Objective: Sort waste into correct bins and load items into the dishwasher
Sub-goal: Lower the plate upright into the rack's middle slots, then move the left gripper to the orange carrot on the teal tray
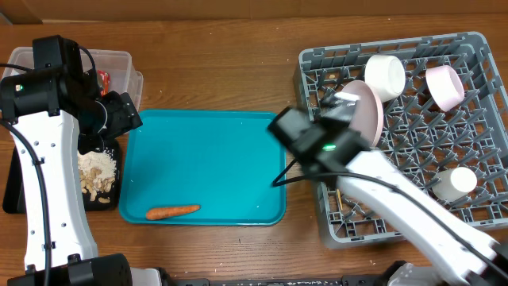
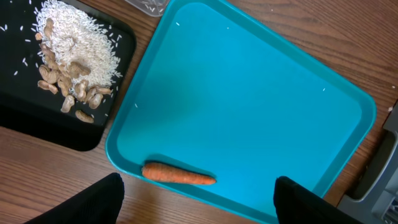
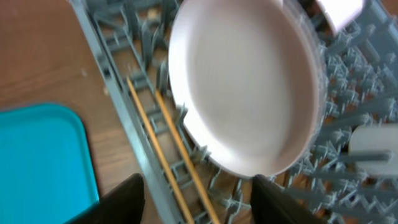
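Note:
An orange carrot (image 2: 179, 174) lies at the near edge of the teal tray (image 2: 249, 93). My left gripper (image 2: 199, 205) hangs open above it with nothing between its fingers. Pale shell scraps (image 2: 71, 81) and rice sit in the black tray (image 2: 37, 127). The red wrapper (image 1: 101, 78) shows in the clear tub (image 1: 119, 62). In the grey rack (image 1: 476, 48) stand a plate (image 3: 245, 87), a white bowl (image 1: 386, 75), a pinkish bowl (image 1: 444, 86) and a cup (image 1: 455, 183). Two chopsticks (image 3: 168, 149) lie along the rack's left side. My right gripper (image 3: 199, 205) is closing beside the plate, holding nothing.
The teal tray fills the table's middle between the bins on the left and the rack on the right. Bare wooden table (image 1: 222, 63) lies behind the tray. My right arm (image 1: 397, 199) crosses the rack's front left part.

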You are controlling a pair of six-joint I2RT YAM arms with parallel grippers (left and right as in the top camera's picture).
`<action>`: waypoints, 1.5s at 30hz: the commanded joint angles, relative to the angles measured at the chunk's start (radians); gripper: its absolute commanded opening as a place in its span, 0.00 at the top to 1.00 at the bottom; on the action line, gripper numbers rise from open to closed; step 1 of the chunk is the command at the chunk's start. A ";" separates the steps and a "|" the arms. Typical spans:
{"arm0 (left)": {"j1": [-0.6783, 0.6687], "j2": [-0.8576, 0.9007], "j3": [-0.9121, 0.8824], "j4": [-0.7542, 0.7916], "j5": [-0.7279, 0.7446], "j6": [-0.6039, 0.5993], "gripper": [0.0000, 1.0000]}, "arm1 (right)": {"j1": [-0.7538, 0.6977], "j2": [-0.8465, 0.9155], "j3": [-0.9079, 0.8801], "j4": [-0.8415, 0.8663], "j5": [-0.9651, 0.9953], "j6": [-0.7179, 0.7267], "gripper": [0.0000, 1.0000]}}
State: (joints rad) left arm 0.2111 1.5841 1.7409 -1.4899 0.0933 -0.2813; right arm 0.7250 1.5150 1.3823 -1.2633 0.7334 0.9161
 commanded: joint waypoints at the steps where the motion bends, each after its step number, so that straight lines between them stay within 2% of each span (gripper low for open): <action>1: 0.003 -0.002 0.008 -0.003 0.008 0.016 0.21 | -0.130 -0.103 0.047 0.019 0.012 -0.047 0.69; 4: 0.003 -0.002 0.008 -0.002 0.008 0.016 0.21 | -0.272 -0.127 0.047 0.039 -0.031 -0.150 0.84; 9: 0.003 -0.002 0.008 -0.002 0.008 0.016 0.21 | -0.490 -0.103 0.045 0.059 -0.192 -0.312 0.96; 13: 0.002 -0.002 0.008 -0.002 0.008 0.016 0.21 | -0.619 -0.052 0.044 0.076 -0.463 -0.447 0.96; 17: 0.003 -0.002 0.008 -0.002 0.008 0.016 0.21 | -0.654 0.019 0.044 0.093 -0.760 -0.618 0.96; 21: 0.003 -0.002 0.008 -0.003 0.008 0.016 0.21 | -0.637 0.060 0.044 0.112 -1.093 -0.895 0.96; 23: 0.003 -0.002 0.008 -0.006 0.008 0.016 0.21 | -0.629 0.060 0.044 0.131 -1.084 -0.897 0.96; 25: 0.003 -0.002 0.008 -0.006 0.008 0.016 0.20 | -0.629 0.057 0.045 0.144 -0.999 -0.818 0.96; 36: 0.002 -0.002 0.008 -0.008 0.008 0.016 0.20 | -0.631 0.018 0.076 0.098 -0.649 -0.629 0.96; 38: 0.002 -0.002 0.008 -0.015 0.009 0.016 0.20 | -0.631 -0.014 0.094 0.093 -0.625 -0.615 0.93; 41: -0.001 -0.002 0.008 -0.034 0.017 0.016 0.17 | -0.631 -0.077 0.117 0.092 -0.630 -0.616 0.83; 43: -0.010 -0.002 0.003 -0.044 0.038 0.016 0.17 | -0.631 -0.125 0.120 0.092 -0.645 -0.617 0.28; 44: -0.018 -0.002 -0.003 -0.049 0.047 0.016 0.17 | -0.631 -0.146 0.120 0.090 -0.650 -0.640 0.23; 45: -0.030 -0.002 -0.011 -0.053 0.055 0.016 0.17 | -0.631 -0.160 0.120 0.084 -0.657 -0.665 0.23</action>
State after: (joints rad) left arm 0.2047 1.5841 1.7409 -1.5360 0.1089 -0.2787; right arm 0.0978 1.4223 1.4647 -1.1748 0.0673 0.2836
